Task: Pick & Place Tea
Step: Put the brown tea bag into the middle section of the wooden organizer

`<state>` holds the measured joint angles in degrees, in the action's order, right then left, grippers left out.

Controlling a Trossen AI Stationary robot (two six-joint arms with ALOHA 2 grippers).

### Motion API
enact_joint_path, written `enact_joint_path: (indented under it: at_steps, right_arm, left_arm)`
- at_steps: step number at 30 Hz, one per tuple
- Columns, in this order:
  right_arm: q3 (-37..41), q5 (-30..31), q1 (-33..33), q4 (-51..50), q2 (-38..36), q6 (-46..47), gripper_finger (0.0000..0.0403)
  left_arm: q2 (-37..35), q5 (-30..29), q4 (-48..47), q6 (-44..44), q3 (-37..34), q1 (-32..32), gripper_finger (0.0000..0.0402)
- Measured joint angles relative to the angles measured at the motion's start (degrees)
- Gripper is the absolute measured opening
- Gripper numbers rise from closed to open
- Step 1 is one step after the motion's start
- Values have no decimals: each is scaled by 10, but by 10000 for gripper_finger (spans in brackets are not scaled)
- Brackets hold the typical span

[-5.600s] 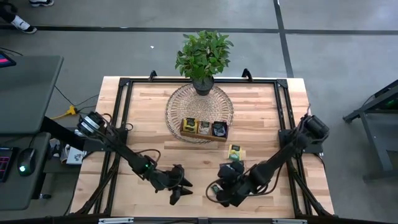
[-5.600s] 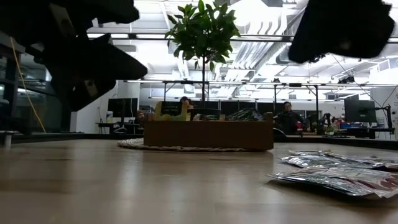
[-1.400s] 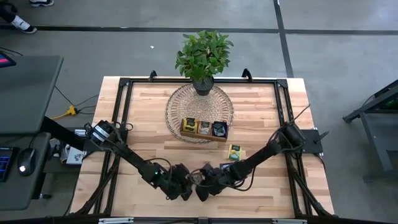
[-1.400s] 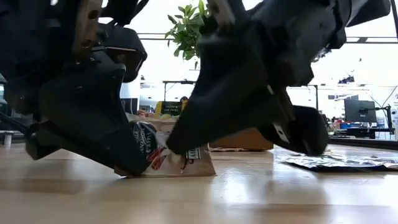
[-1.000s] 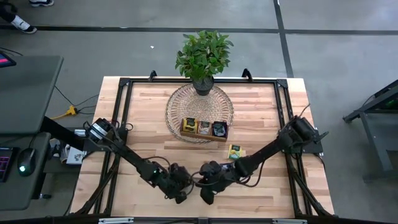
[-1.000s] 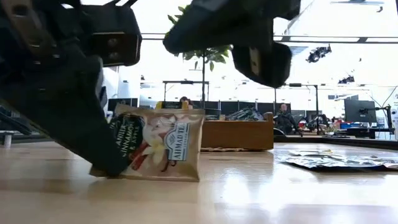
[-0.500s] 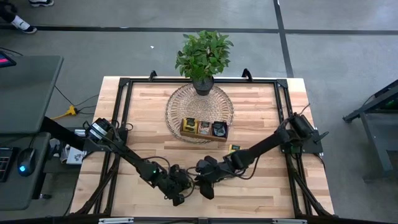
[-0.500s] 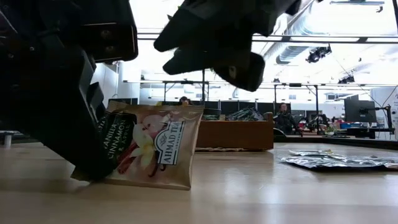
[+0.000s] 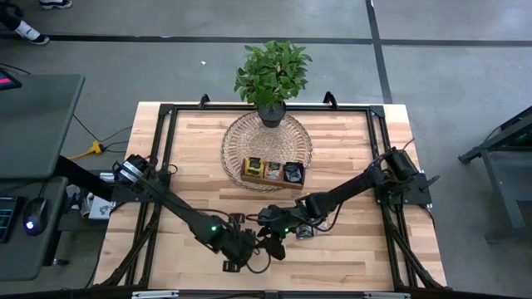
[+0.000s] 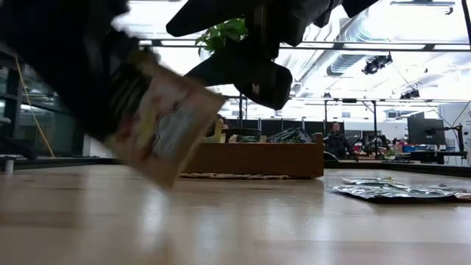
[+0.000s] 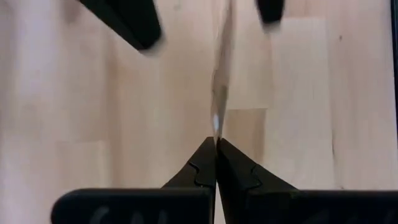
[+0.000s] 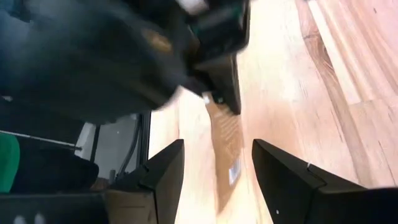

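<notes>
An open-plan workroom lies behind the pale wooden table (image 9: 199, 166). Well in front of the brown wooden tray (image 10: 250, 158), a flat, glossy tea sachet (image 10: 163, 125) hangs tilted off the boards, one corner pointing down, pinched edge-on in the left gripper (image 11: 216, 144). The right gripper (image 12: 214, 162) hangs just beside it, fingers spread and empty. More sachets (image 10: 397, 190) lie flat beside the tray.

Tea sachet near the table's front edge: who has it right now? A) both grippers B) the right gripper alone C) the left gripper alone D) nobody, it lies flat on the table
C: the left gripper is shut on the tea sachet, lifted clear of the table; the right gripper stands open, apart from it.
</notes>
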<state>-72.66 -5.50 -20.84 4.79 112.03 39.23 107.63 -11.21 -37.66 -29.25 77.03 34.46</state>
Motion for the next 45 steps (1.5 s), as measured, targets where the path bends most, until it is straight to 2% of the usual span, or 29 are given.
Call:
enact_joint_path:
  at_steps: [5, 12, 14, 19, 29, 45]
  right_arm:
    - [0, 13, -1, 7, -9, -12, 186]
    - [0, 50, -2, 20, -22, -62, 186]
    - [0, 63, -2, 34, -22, -90, 186]
    - [0, 98, -3, 41, -22, -133, 186]
    - [0, 126, -3, 53, -28, -139, 180]
    - [0, 109, -5, 44, -30, -127, 41]
  left_arm:
    - [-1, 4, -101, 43, 62, -19, 0]
    - [0, 33, -175, 89, 110, -41, 0]
    - [0, 49, -185, 103, 124, -48, 0]
    - [0, 39, -200, 112, 146, -56, 0]
    - [0, 47, -212, 110, 149, -56, 0]
    - [0, 46, -202, 99, 149, -56, 0]
